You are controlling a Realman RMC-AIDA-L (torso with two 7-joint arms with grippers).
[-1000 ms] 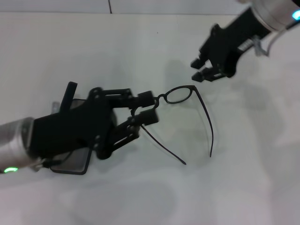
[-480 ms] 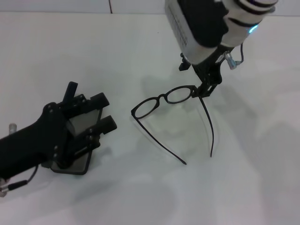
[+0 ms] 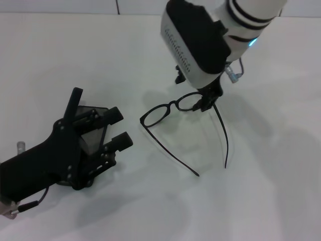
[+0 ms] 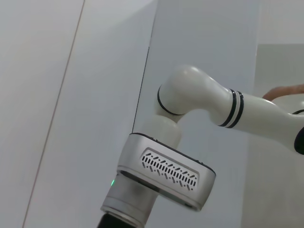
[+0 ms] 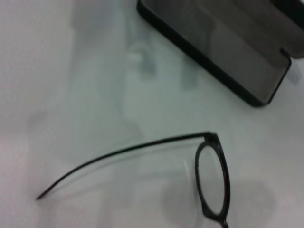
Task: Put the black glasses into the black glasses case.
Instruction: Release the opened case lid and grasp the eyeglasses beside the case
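Note:
The black glasses (image 3: 170, 107) lie unfolded on the white table, their temple arms running toward me. My right gripper (image 3: 206, 99) hangs right at the right lens, mostly hidden under its white wrist housing. In the right wrist view one lens of the black glasses (image 5: 212, 180) and a temple arm show, with the open black glasses case (image 5: 223, 47) and its grey lining beyond. My left gripper (image 3: 120, 128) is open and holds nothing, left of the glasses. It hovers over the black glasses case (image 3: 92, 136) and hides most of it.
The white table (image 3: 261, 201) is bare around the glasses. Its far edge meets a pale wall at the back. The left wrist view shows much of the white right arm against that wall and, at the right edge, a person's hand.
My left gripper drew back from the glasses' left lens to above the case. The right arm swung in from the far right and came down over the right lens. The glasses stayed put.

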